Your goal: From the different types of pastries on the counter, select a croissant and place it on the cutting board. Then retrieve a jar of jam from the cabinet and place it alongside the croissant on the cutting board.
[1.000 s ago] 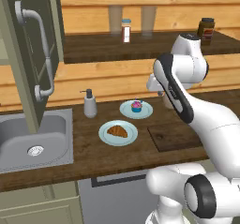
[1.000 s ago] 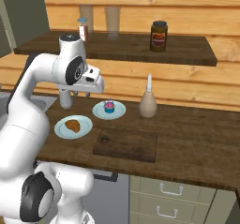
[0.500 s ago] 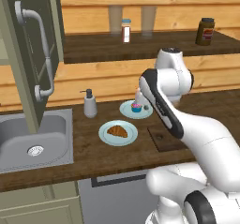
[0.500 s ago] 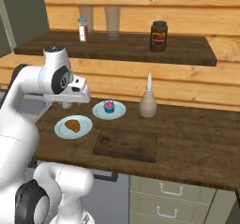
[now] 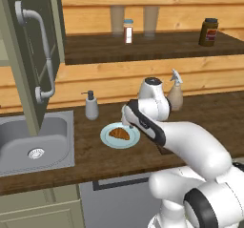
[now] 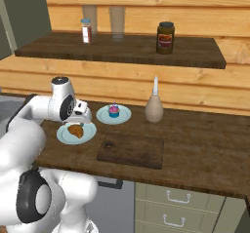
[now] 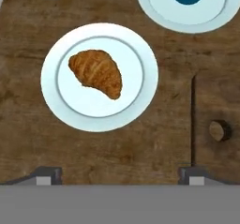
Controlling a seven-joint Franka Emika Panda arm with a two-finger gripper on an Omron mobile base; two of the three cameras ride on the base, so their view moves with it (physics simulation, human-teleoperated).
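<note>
One croissant (image 7: 96,72) sits on its plate (image 7: 54,101) just ahead of your gripper (image 7: 120,174), whose fingers are spread wide, ready to straddle it; cutting board (image 7: 218,101) lies right.

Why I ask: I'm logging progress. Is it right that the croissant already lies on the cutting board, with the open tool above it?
Not quite. The croissant still lies on its pale plate on the counter, beside the cutting board, which is bare. The hand view and right base view show this. The open tool does hover above it.
</note>
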